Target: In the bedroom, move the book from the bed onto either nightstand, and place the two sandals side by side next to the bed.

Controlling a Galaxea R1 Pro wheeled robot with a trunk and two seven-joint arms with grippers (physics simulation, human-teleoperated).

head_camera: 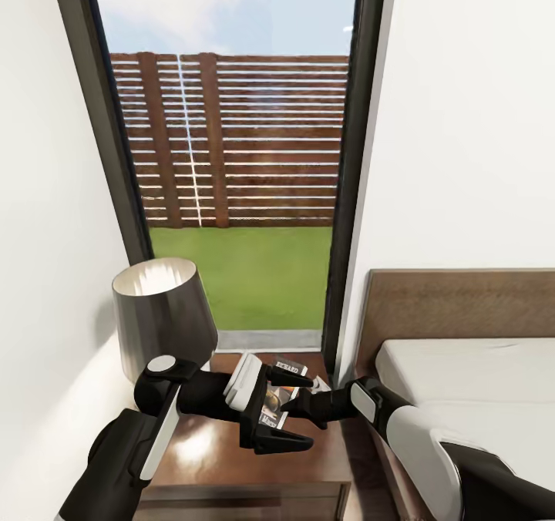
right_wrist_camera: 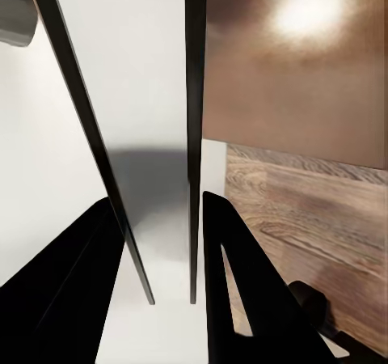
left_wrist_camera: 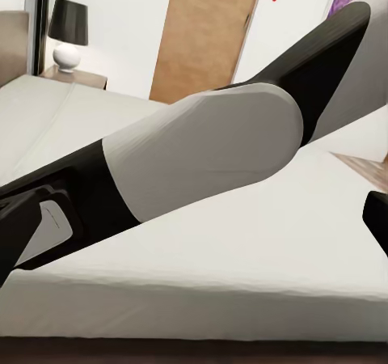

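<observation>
A thick hardcover book (head_camera: 271, 399) with unreadable white lettering on its cover sits over one glossy dark brown wooden nightstand (head_camera: 208, 455), between two black grippers. The right gripper (head_camera: 289, 398) has fingers apart around the book; whether they clamp it is unclear. The left gripper (head_camera: 274, 413) looks spread beside it. One dark-shaded lamp (head_camera: 163, 313) stands there; one light grey bed (head_camera: 470, 382) lies alongside

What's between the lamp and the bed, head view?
In the head view: the nightstand top, with the left gripper and right gripper meeting above it and the book showing among their fingers. Behind stands the window frame.
</observation>
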